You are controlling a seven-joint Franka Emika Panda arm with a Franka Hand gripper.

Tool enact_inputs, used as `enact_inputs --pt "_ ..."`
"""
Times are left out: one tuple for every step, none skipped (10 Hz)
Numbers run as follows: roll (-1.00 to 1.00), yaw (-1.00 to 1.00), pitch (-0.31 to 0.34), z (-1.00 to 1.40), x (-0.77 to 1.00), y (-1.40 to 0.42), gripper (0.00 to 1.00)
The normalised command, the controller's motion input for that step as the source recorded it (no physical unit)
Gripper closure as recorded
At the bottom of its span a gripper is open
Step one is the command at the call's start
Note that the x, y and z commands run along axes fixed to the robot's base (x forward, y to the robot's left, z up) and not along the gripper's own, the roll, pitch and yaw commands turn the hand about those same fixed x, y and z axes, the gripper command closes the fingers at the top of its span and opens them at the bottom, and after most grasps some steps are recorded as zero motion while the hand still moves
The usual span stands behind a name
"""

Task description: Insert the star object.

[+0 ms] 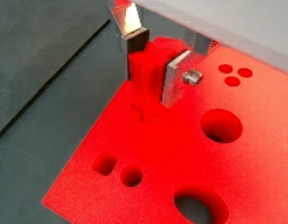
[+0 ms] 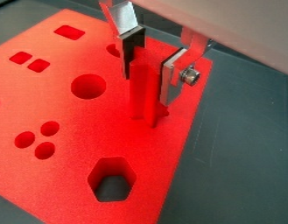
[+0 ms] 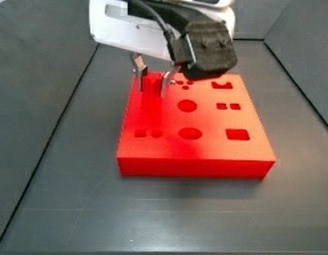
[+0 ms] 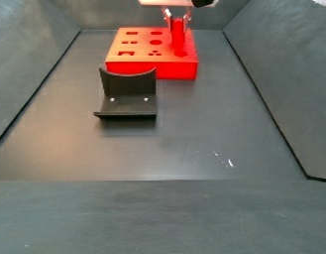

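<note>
The star object (image 2: 144,94), a slim bright red peg, stands upright between my gripper's fingers. My gripper (image 2: 151,68) is shut on its upper part, with a dark pad (image 2: 132,48) on one side and a silver plate (image 2: 172,77) on the other. The peg's lower end meets the top of the wide red block (image 2: 64,114) near one edge, and any hole under it is hidden. In a wrist view the gripper (image 1: 154,63) holds the peg (image 1: 143,83) over the block (image 1: 122,175). Both side views show the gripper (image 3: 151,72) (image 4: 177,16) and the peg (image 3: 149,100) (image 4: 178,38) over the block (image 3: 193,149) (image 4: 146,67).
The block has round, square and hexagonal holes, among them a hexagon (image 2: 109,178) and a large circle (image 1: 223,126). The dark fixture (image 4: 126,94) stands on the dark floor in front of the block. Raised walls (image 4: 33,79) border the floor.
</note>
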Motion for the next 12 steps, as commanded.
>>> enact_inputs --pt "0.19 0.0 -0.096 -0.58 0.0 -0.17 1.0" --pt "0.02 0.0 -0.121 -0.68 0.0 -0.05 1.0" --pt "0.0 0.0 -0.121 -0.86 0.0 -0.01 1.0" --pt "-0.01 -0.18 -0.069 -1.0 0.09 0.07 1.0" --pt "0.0 -0.41 -0.017 -1.0 0.17 0.2 1.0" --pt "-0.12 -0.35 -0.074 -0.81 0.0 0.2 1.0" --pt "-0.03 -0.05 -0.233 -0.73 -0.15 0.0 1.0" --pt "0.01 0.0 -0.169 -0.57 -0.07 0.0 1.0" --pt "-0.05 0.0 -0.173 -0.55 -0.07 0.01 1.0" --pt "-0.2 -0.03 -0.153 -0.62 -0.01 0.1 1.0" --pt "-0.02 0.0 -0.006 -0.18 0.0 0.0 1.0" --pt "0.0 0.0 0.0 0.0 0.0 0.0 1.0"
